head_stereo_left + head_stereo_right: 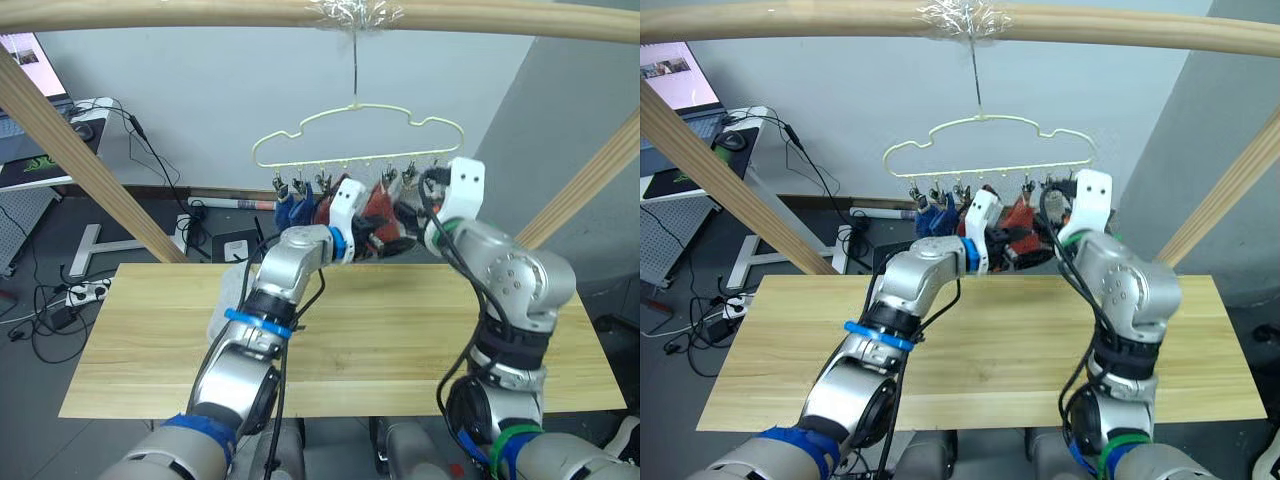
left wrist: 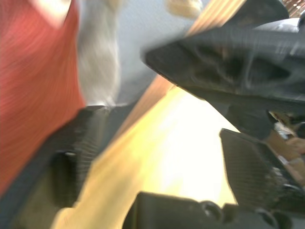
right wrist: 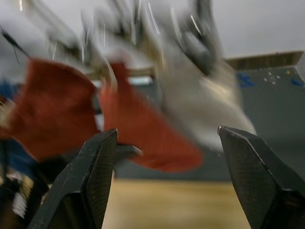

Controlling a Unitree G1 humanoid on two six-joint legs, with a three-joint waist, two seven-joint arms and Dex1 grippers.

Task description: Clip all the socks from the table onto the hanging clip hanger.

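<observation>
The pale yellow clip hanger [image 1: 356, 133] hangs by its hook from a wooden beam above the table [image 1: 400, 340]. Clipped to it are a blue sock [image 1: 289, 207] and two rust red socks [image 1: 325, 207] [image 1: 378, 205]. A light grey sock [image 3: 205, 102] hangs beside the red ones. My left gripper [image 2: 162, 129] is open just under the red socks, holding nothing. My right gripper [image 3: 167, 132] is open too, facing the red and grey socks from close by. A pale grey patch [image 1: 228, 295] on the table, half hidden by my left forearm, may be another sock.
Slanted wooden posts [image 1: 80, 160] [image 1: 585, 185] carry the beam on both sides of the table. A desk with a monitor [image 1: 30, 70] and floor cables [image 1: 60, 300] lie to the far left. A grey wall stands behind the hanger.
</observation>
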